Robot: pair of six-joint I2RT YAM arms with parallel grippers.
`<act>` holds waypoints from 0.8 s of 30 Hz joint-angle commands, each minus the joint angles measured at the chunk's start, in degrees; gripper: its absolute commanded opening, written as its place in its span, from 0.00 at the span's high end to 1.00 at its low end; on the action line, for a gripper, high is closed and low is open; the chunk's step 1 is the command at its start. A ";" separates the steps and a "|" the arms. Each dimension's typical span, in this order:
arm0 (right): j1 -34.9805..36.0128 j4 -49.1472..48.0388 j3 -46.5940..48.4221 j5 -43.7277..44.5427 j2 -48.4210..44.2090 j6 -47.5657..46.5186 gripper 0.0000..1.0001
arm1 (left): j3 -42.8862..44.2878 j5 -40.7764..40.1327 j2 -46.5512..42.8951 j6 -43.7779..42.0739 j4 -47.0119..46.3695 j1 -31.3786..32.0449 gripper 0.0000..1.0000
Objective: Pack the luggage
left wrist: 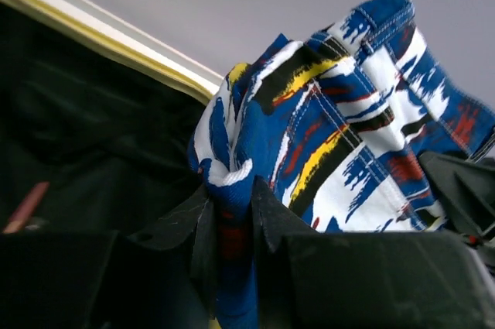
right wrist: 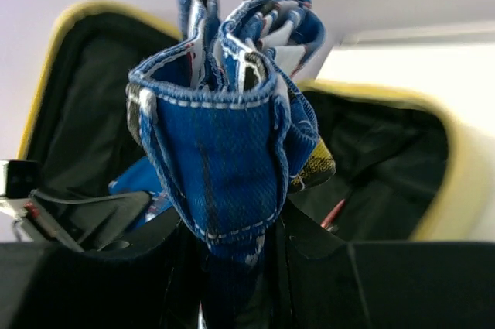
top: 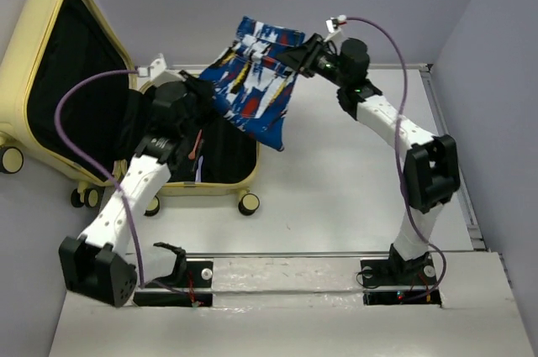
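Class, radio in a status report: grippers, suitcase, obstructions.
Left gripper, right gripper: jaws shut on blue patterned cloth, held aloft. Suitcase open, cloth not inside. No obstruction seen.

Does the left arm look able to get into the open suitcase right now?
Likely yes: the left gripper hangs over the open suitcase; only the cloth, shared with the right gripper, hinders.

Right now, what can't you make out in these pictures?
- Top view: the suitcase floor is mostly hidden by the left arm and the blue cloth.
- The thin red item inside is too small to identify in any view.
- Wrist views: the left hand and right hand cover the cloth's pinched part.
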State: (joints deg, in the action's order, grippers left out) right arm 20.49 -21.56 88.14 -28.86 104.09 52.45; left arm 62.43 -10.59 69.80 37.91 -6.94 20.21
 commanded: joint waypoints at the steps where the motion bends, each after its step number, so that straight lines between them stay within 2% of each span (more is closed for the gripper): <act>1: 7.36 5.45 13.23 -2.52 9.00 1.08 0.80 | -4.24 -10.14 -9.76 -3.45 5.69 -6.48 0.81; 2: 10.15 8.35 17.03 -1.99 14.59 -1.36 0.65 | -4.77 -12.33 -11.68 -4.07 6.93 -7.71 0.29; 3: 11.31 12.29 21.42 -1.64 17.87 -3.21 0.29 | -4.43 -12.61 -12.14 -5.38 11.64 -10.25 0.01; 4: 12.37 21.30 31.55 -1.11 21.20 -7.84 0.09 | -3.90 -13.57 -12.67 -6.00 14.12 -10.97 0.01; 5: 13.77 26.95 37.22 -0.41 27.94 -10.06 0.00 | -2.77 -13.93 -13.98 -7.66 17.28 -11.07 0.01; 6: 14.31 34.84 42.33 1.51 30.96 -13.91 0.00 | -2.58 -13.76 -15.12 -8.20 18.09 -11.07 0.01; 7: 14.92 36.92 49.08 2.14 35.08 -15.25 0.00 | -2.23 -12.80 -17.83 -8.38 19.49 -11.07 0.01; 9: 14.93 39.22 52.47 2.41 37.31 -17.11 0.00 | -1.88 -11.65 -21.27 -8.82 21.08 -10.89 0.01; 12: 14.93 41.95 52.41 3.02 37.50 -20.62 0.00 | -1.00 -12.61 -29.09 -8.91 25.98 -10.63 0.01; 15: 14.93 42.13 47.58 4.16 34.96 -23.35 0.00 | -0.39 -18.04 -36.73 -9.35 33.20 -10.63 0.01; 19: 14.93 41.52 43.27 5.92 28.12 -27.39 0.00 | -0.65 -32.60 -45.26 -9.00 42.87 -10.63 0.01; 20: 14.93 41.17 42.65 4.88 27.05 -28.01 0.00 | -0.56 -35.26 -47.54 -9.08 44.45 -10.63 0.01; 21: 15.45 40.29 41.34 2.52 25.04 -29.23 0.00 | 0.57 -43.29 -48.17 -9.00 48.47 -10.63 0.01; 22: 15.46 39.93 40.63 1.28 25.02 -29.24 0.00 | 1.19 -43.37 -48.53 -8.56 50.69 -10.63 0.01; 23: 15.46 39.50 39.84 -0.21 23.10 -29.94 0.00 | 2.85 -50.86 -49.31 -5.68 55.23 -10.54 0.01; 24: 15.46 38.97 39.05 -1.62 22.21 -30.21 0.00 | 3.48 -53.02 -49.67 -6.09 55.10 -9.67 0.01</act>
State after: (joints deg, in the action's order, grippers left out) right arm 35.97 20.32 128.99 -25.28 134.15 26.89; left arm 63.20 -42.96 20.18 30.41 35.99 9.63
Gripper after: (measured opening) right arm 0.995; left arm 0.990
